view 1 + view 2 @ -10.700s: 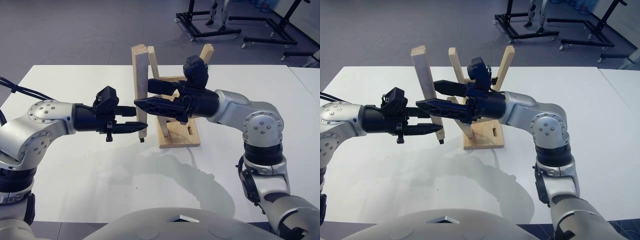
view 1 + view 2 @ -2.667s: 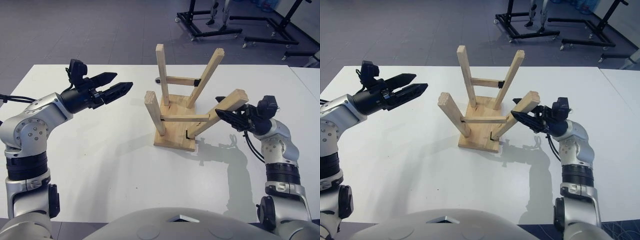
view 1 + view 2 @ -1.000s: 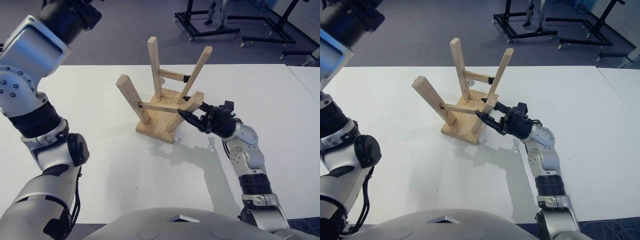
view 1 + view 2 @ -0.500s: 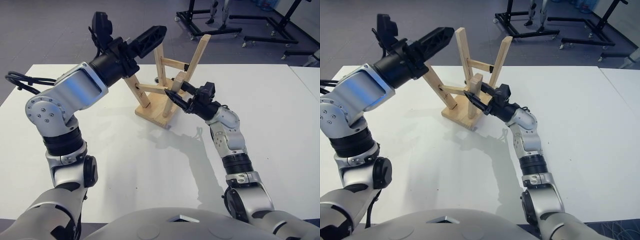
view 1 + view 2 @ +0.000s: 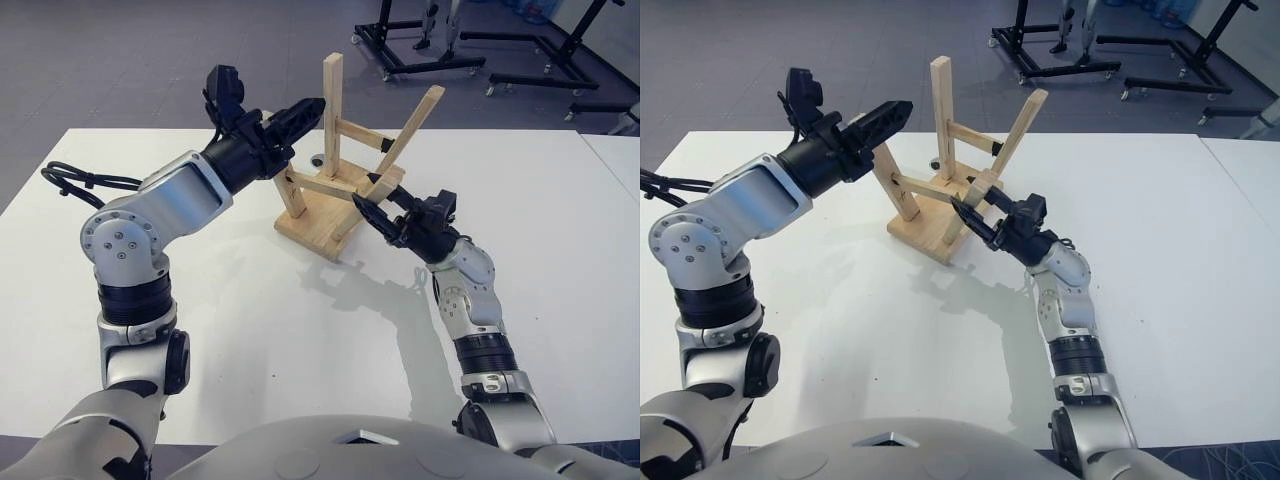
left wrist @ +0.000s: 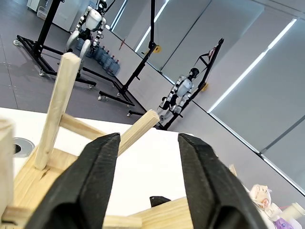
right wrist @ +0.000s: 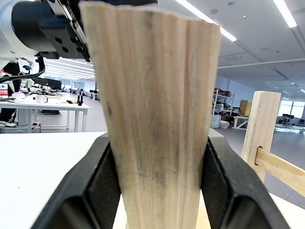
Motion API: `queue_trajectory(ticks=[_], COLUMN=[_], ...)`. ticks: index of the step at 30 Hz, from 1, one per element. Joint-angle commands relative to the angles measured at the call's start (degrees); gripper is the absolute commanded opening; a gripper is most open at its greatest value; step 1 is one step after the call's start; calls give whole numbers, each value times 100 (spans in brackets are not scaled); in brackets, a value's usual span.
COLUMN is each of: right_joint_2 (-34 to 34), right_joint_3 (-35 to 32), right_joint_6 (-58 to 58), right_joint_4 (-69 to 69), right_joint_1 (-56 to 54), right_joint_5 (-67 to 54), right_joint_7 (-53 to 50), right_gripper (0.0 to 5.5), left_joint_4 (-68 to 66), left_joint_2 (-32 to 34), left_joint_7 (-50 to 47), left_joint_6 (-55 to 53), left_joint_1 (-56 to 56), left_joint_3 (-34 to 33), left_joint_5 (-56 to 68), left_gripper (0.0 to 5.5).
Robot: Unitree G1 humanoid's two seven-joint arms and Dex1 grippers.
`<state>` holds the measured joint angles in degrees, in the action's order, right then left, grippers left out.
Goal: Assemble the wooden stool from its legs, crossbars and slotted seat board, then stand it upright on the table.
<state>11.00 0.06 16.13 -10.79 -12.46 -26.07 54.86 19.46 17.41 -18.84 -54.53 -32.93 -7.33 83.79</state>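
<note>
Since half a second ago the left gripper (image 5: pixel 308 112) is brought lower against the stool (image 5: pixel 312 225), from the top of the far leg (image 5: pixel 331 110) to about its middle.

In the eye views the stool is seen upside down on the table (image 5: pixel 250 330), and the right gripper (image 5: pixel 372 210) is closed on the near leg (image 5: pixel 347 225).

In the left wrist view the fingers (image 6: pixel 90 181) are partly open, with two legs seen between them.

In the right wrist view the near leg is clamped between both fingers.
</note>
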Motion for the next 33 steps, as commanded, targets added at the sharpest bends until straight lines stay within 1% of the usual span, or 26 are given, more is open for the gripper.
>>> queue_trajectory(ticks=[1, 7, 9, 12, 15, 19, 22, 24, 27, 31, 33], right_joint_2=[-40, -54, -52, -33, -13, 21, 43, 56, 91, 142, 164], right_joint_3=[145, 190, 196, 211, 252, 311, 327, 364, 424, 556, 600], right_joint_6=[-70, -92, -127, -171, -237, -362, -423, -454, -468, -474, -476], right_joint_4=[-104, -105, -56, 44, 152, 272, 325, 344, 360, 371, 397], right_joint_1=[235, 190, 140, 134, 147, 86, 91, 106, 136, 181, 204], right_joint_5=[81, 57, 43, 18, 22, 45, 59, 96, 199, 329, 328], right_joint_7=[68, 74, 54, 24, -19, -48, -59, -72, -99, -106, -116], right_gripper=[209, 209, 209, 209, 209, 209, 209, 209, 209, 209, 209], left_joint_4=[23, -46, -71, -62, -94, -51, -117, -112, -58, 37, 95], left_joint_2=[-35, -270, -279, -341, -334, -143, -127, -242, -453, -615, -656], left_joint_7=[122, 274, 357, 463, 844, 1408, 1758, 1820, 1787, 1487, 1350], left_joint_6=[39, 61, 21, -62, -23, 101, 222, 255, 182, -101, -261], left_joint_1=[155, 89, 92, 137, 262, 607, 992, 1123, 956, 57, -299], left_joint_3=[182, 389, 496, 759, 1191, 1729, 1970, 1910, 1580, 883, 687], left_joint_5=[-280, -555, -736, -1042, -1685, -2673, -3214, -3328, -3263, -2921, -2824], left_gripper=[156, 77, 35, 35, 35, 35, 35, 35, 35, 35, 35])
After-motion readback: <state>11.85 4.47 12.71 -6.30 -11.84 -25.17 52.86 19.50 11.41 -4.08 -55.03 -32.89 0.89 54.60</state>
